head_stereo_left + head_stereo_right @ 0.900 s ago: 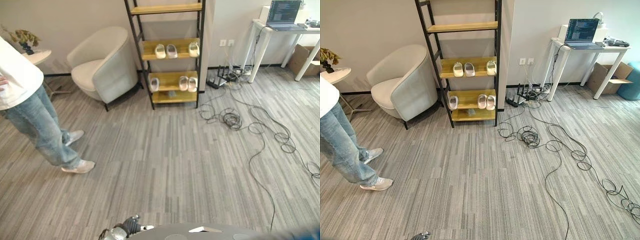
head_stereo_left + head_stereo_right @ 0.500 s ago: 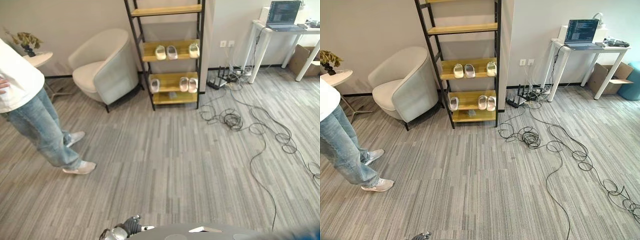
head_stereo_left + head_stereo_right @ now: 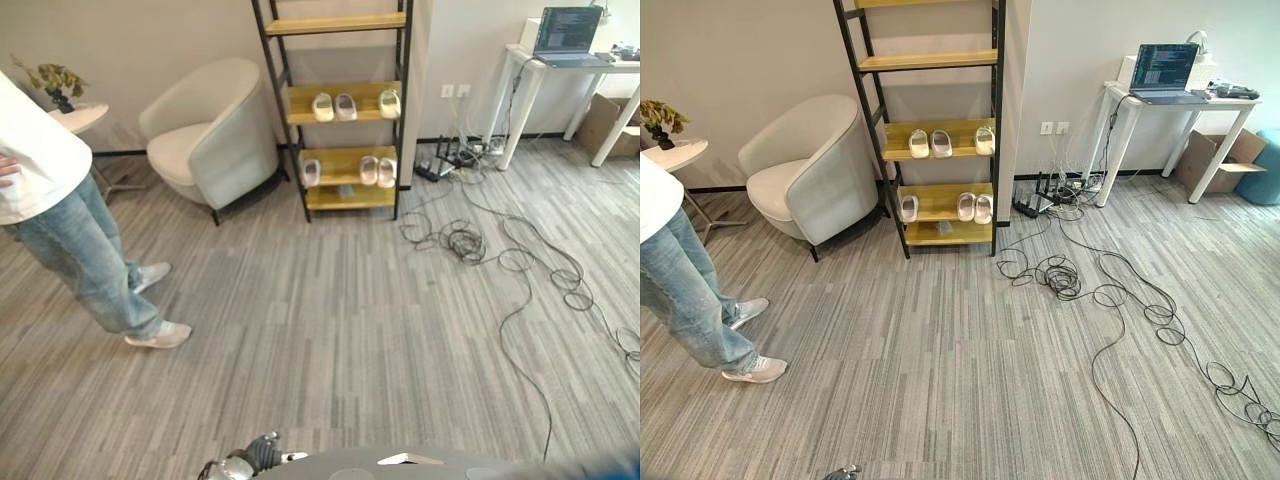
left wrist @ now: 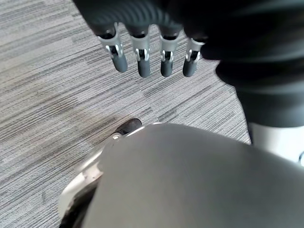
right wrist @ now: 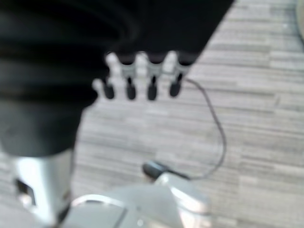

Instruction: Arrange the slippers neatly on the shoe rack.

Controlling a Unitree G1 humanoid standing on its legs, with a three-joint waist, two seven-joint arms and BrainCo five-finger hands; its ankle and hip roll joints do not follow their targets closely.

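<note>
The shoe rack (image 3: pixel 345 100) has a black frame and yellow-tan wooden shelves. The slippers (image 3: pixel 334 105) on it are white to pale cream. The floor (image 3: pixel 340 320) is carpet striped in light and dark grey. The armchair (image 3: pixel 212 135) is off-white. A person (image 3: pixel 60 220) wears a white top, blue jeans and white shoes. The table (image 3: pixel 560 70) is white; the cables (image 3: pixel 470 240) are black. The left hand (image 4: pixel 152 52) has silver fingers (image 4: pixel 143 59) with dark tips under a dark ribbed cover, as does the right hand (image 5: pixel 140 76).

The black-framed shoe rack (image 3: pixel 401 120) with wooden shelves stands against the wall, holding pale slippers with toes to the room: a pair (image 3: pixel 334 105) and a single (image 3: pixel 389 103) on the middle shelf, a single (image 3: pixel 312 172) and a pair (image 3: pixel 377 170) below.
</note>
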